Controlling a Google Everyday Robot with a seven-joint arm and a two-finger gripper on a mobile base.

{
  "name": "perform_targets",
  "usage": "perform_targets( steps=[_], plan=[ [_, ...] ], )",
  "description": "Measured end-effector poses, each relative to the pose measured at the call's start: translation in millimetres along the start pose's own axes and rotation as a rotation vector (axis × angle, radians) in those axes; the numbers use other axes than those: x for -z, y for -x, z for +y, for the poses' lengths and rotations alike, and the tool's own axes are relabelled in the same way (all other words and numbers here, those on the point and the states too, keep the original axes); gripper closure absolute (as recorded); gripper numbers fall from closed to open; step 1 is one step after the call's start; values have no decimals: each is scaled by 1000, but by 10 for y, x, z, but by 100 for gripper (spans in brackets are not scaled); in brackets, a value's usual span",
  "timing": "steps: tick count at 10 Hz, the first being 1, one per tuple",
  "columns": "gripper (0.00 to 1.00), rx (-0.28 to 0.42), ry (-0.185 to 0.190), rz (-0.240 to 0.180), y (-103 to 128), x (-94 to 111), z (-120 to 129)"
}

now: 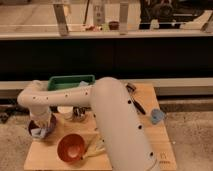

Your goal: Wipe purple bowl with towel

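where the arm [116,117] dips, hand [42,123] in purple bowl [51,122], towel [39,133] beneath it, cannot tell its grip

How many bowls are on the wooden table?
2. A dark purple bowl at the wooden table's left edge, with the gripper inside it, and a round orange bowl near the front edge. The white arm may hide others.

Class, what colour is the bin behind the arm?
The bin is green, camera view; hand at the purple bowl.

Green bin [70,82] back, red bowl [70,147] front (on wood tbl [162,137]), blue obj [157,116] rt.
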Motion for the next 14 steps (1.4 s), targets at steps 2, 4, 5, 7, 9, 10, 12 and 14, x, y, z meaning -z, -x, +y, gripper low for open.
perform_targets(
  steps=[2, 4, 5, 7, 9, 10, 12, 14],
  plan=[
    [100, -24, 14, 7, -99, 5, 121],
    [100, -56, 21, 19, -277, 6, 184],
    [100, -79, 22, 30, -417, 19, 260],
    [100, -119, 2, 48, -630, 38, 372],
    [100, -112, -27, 56, -733, 27, 290],
    [100, -106, -36, 61, -762, 21, 215],
    [100, -63, -76, 69, -778, 6, -109],
    [100, -22, -94, 61, -723, -8, -253]
  ],
)
